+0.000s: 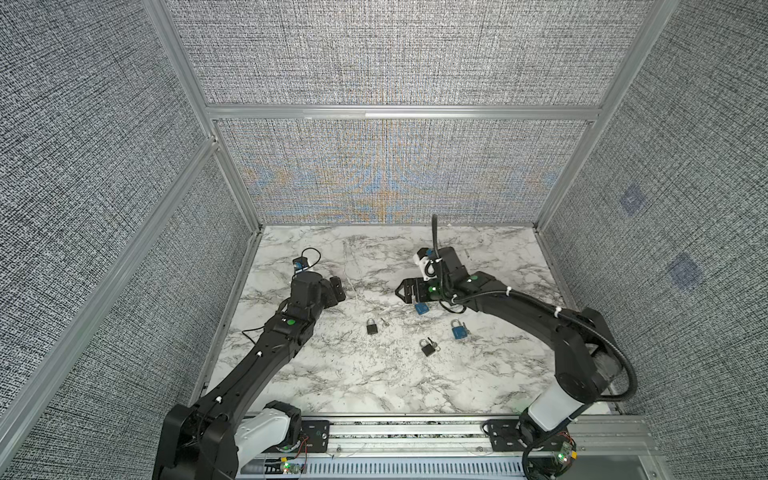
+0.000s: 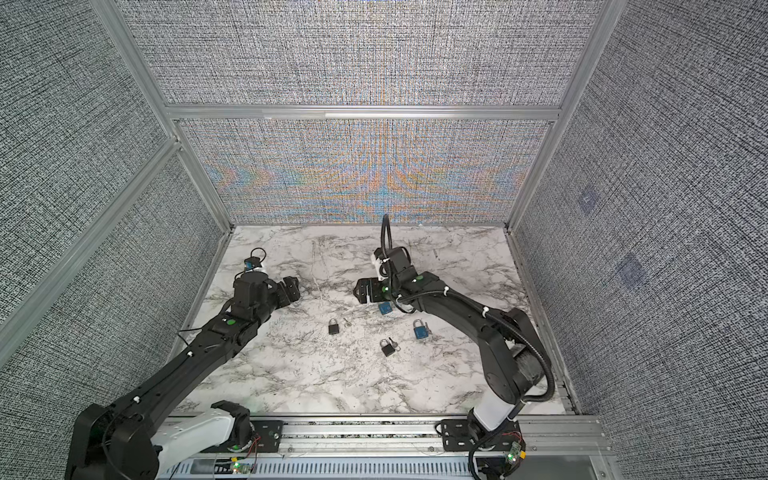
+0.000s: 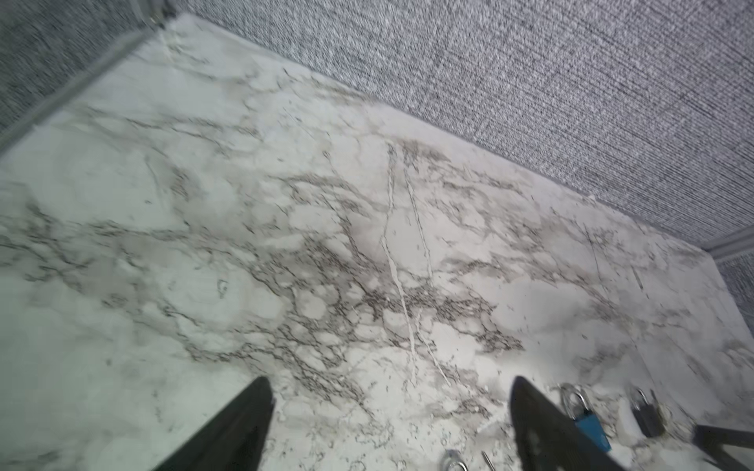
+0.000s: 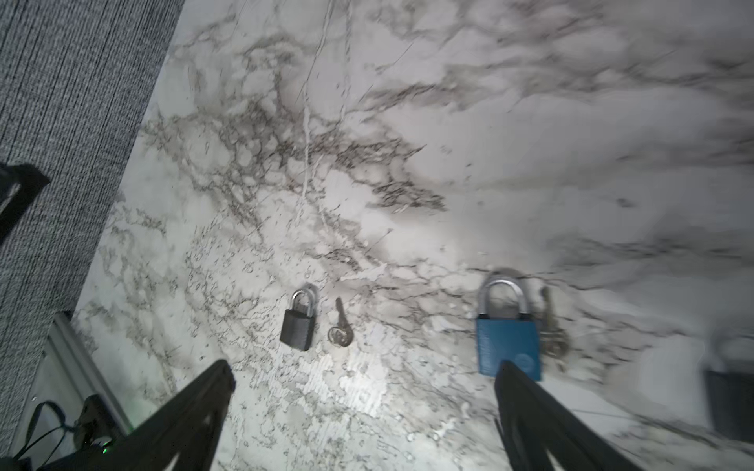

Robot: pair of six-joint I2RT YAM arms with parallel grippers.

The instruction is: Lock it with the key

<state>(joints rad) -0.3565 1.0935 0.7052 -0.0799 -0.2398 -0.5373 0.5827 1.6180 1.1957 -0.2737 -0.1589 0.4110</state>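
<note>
Five padlocks are lying on the marble table (image 1: 332, 386), three black and two blue. The left black padlock (image 1: 372, 328) is lying with one loose key (image 1: 383, 321) just beside it. The front black padlock (image 1: 428, 348) and the clear blue padlock (image 1: 458, 330) are lying near the right arm. That arm is partly covering the far blue padlock (image 1: 421, 308). The left gripper (image 1: 338, 289) and right gripper (image 1: 400, 291) are both standing wide apart, holding nothing.
</note>
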